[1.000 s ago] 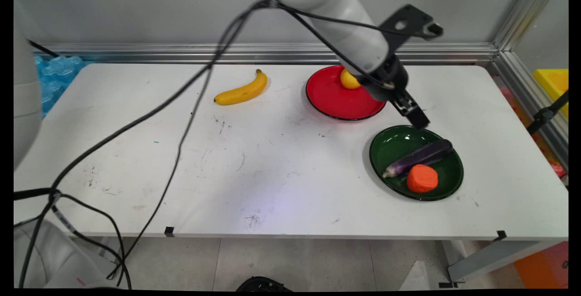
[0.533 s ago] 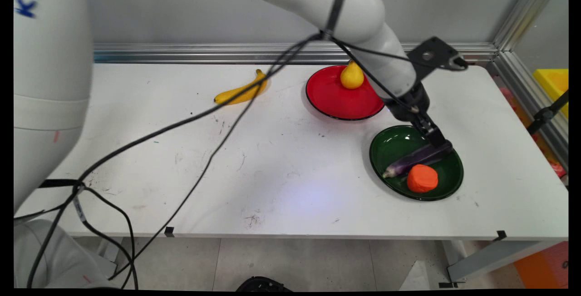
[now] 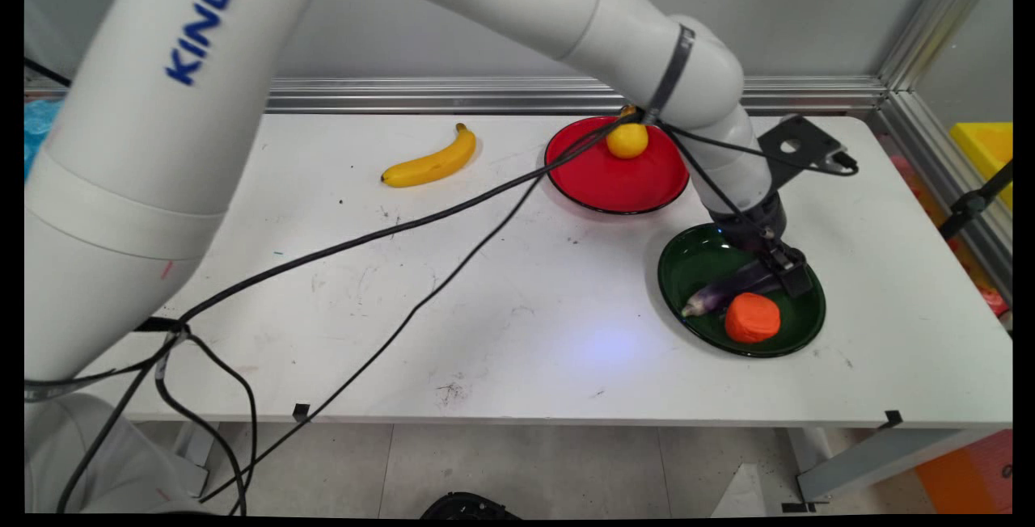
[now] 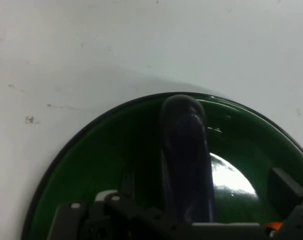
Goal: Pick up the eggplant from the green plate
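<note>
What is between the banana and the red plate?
Only bare white table lies between the banana and the red plate. The main view shows it; a black cable hangs across nearer the camera.

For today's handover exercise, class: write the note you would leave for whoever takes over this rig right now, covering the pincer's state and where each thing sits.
Pincer: open, down in the green plate, its fingers either side of the eggplant's thick end, one finger clearly apart from it.
Eggplant: lying across the green plate, not lifted.
Orange rounded fruit: on the same plate, beside the eggplant on the near side.
Red plate: behind the green one, with a yellow fruit on it.
Banana: on the white table, left of the red plate.
</note>
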`<action>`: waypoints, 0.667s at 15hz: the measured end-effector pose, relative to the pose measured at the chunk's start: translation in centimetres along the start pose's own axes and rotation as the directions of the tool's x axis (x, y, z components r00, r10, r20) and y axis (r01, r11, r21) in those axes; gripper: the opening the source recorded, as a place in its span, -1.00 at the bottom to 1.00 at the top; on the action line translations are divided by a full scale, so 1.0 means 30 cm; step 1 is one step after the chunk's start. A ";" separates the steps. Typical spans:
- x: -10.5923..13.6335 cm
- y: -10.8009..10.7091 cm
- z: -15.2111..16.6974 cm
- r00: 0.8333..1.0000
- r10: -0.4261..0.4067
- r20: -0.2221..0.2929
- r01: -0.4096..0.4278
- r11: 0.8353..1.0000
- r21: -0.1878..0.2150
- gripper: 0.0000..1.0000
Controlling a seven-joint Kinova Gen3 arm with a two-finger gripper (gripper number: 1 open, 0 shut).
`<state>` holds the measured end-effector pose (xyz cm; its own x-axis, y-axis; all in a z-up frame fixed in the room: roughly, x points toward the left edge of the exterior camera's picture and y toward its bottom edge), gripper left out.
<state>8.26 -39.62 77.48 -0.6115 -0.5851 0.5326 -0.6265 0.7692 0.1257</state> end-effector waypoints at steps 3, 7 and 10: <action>0.004 0.000 0.058 1.000 -0.007 0.020 0.007 1.000 0.007 1.00; 0.006 -0.004 0.094 0.999 -0.007 0.035 0.006 1.000 0.019 -1.00; 0.012 -0.006 0.093 0.999 -0.004 0.032 0.003 1.000 0.025 -1.00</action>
<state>6.79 -40.68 75.31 -0.6240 -0.5963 0.5050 -0.6406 0.7605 0.1064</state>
